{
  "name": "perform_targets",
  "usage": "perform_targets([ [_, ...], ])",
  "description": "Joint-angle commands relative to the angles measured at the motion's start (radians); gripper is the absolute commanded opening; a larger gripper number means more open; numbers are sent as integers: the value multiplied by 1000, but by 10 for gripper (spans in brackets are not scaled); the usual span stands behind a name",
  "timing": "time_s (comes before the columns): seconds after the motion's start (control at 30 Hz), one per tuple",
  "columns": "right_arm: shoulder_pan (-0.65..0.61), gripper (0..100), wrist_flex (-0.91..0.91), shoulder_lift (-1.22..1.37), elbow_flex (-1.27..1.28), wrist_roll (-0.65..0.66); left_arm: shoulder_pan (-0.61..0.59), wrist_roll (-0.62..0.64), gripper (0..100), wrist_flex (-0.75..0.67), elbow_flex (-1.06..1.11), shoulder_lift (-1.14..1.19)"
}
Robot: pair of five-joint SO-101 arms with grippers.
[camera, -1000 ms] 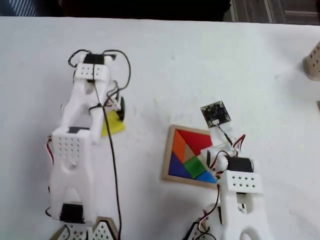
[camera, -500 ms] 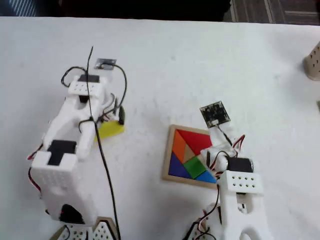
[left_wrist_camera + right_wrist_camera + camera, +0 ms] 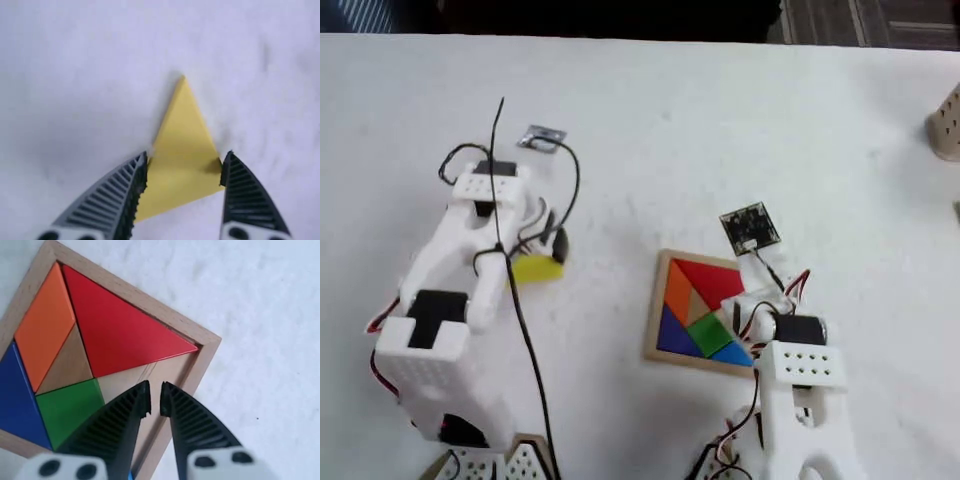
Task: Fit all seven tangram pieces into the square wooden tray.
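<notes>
The left gripper (image 3: 185, 159) holds the yellow triangle (image 3: 182, 140).
Its fingers clamp the triangle's sides; the right gripper (image 3: 155, 392), fingers nearly together, hangs over the tray (image 3: 204, 362).

Looked down from a fixed high spot over the whole tabletop (image 3: 720, 120). Sat on the left wrist, close over the yellow triangle (image 3: 185, 145); on the right wrist, close over the tray (image 3: 140, 301). Shared those 2 with the high view.
</notes>
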Motion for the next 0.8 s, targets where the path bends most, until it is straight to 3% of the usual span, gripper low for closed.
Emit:
perform_targets([
  [0.0, -8, 49, -21, -18, -3, 15, 1, -91, 238, -3, -38, -22],
  [0.2, -8, 49, -21, -18, -3, 15, 2, -186, 243, 28, -43, -19],
  [0.4, -8, 49, -21, -18, -3, 15, -16, -281, 386, 34, -57, -28],
  [0.53, -8, 49, -21, -18, -3, 15, -16, -476, 350, 91, -109, -24],
  [0.77, -8, 49, -21, -18, -3, 17, -13, -537, 333, 72, -135, -16],
])
